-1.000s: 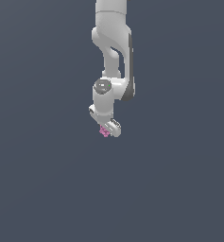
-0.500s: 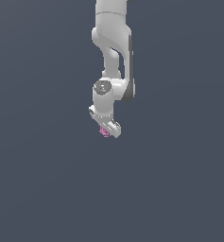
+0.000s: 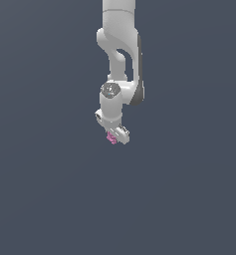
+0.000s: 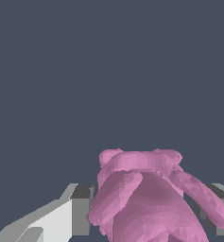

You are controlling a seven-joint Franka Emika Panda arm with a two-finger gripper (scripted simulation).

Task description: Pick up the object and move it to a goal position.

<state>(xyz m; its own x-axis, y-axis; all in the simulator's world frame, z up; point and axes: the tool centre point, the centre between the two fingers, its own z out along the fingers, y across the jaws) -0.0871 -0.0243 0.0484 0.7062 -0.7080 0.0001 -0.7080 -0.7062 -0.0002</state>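
Flat dark grey-blue backdrop (image 3: pixel 40 189) is seen on all sides of the white jointed robot arm (image 3: pixel 120 55) in the exterior view; no edge, wall or surface line can be made out, so open room is shown all around and below the arm. The arm enters from the top of that view and hangs downward.

White two-fingered gripper (image 3: pixel 114 135) is at the arm's lower end, near the middle of the exterior view. Small pink-magenta lumpy object (image 3: pixel 111 138) is seen at the gripper's tip, peeking out toward the exterior view's left side of the fingers, off any visible support.

In the wrist view the pink object (image 4: pixel 151 198) fills the gap between the grey-padded fingers (image 4: pixel 80 210), one finger on each side. Fingers are closed in onto it; contact on both sides appears made, and the object is held. Gap equals the object's width.

Shape in the wrist view: rounded body with two limb-like lobes and small ear-like knobs at the far end. Long axis is seen running away from the camera, roughly across the line between the fingers, knobbed end pointing outward from the gripper.
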